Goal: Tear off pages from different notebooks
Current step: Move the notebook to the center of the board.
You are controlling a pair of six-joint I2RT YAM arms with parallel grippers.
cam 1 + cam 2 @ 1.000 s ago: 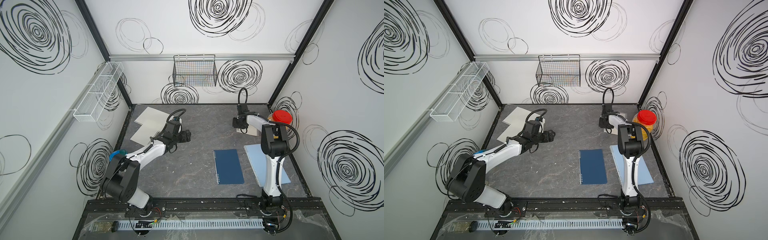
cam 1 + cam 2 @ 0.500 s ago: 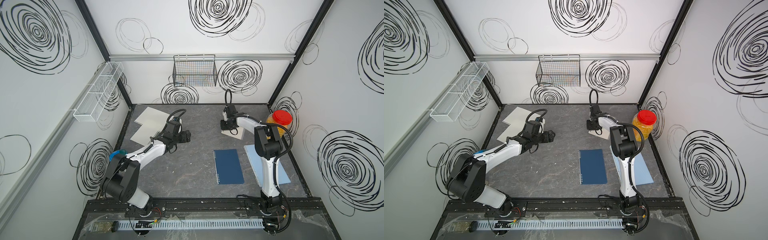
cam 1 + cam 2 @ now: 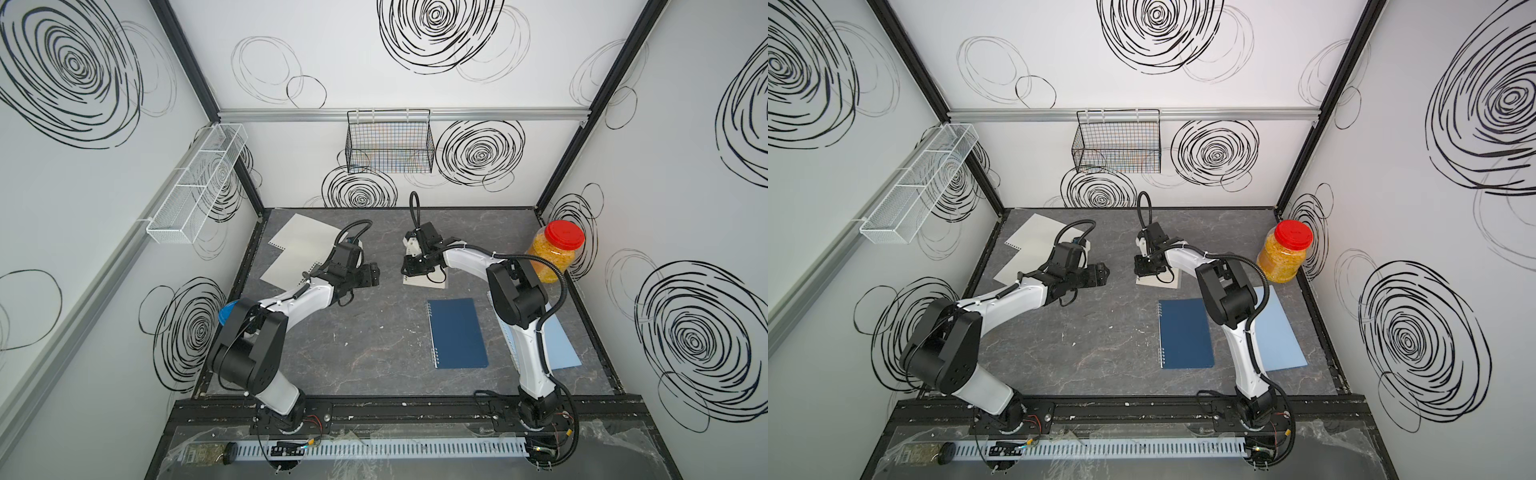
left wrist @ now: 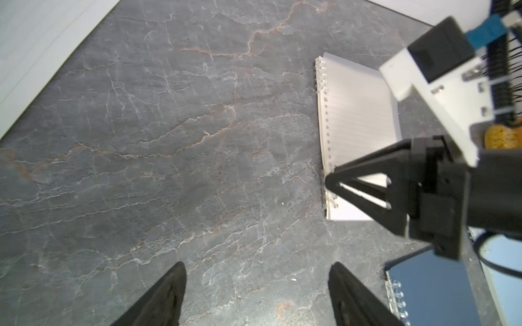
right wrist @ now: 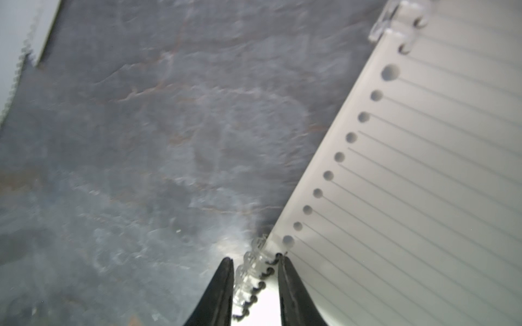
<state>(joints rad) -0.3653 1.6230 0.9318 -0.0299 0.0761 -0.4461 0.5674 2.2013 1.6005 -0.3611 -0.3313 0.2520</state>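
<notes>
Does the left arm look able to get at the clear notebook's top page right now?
Probably yes: the left gripper is open, facing the clear notebook across bare table. The right gripper clamps only one end of the spiral, leaving the page's holed edge free.

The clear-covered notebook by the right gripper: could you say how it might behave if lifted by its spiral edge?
Probably floppy: the clear-covered notebook looks thin, mostly paper sheets, so it may sag. Held only at the spiral by the right gripper, it could swing. Pushed, it likely slides, lying flat on the table.
</notes>
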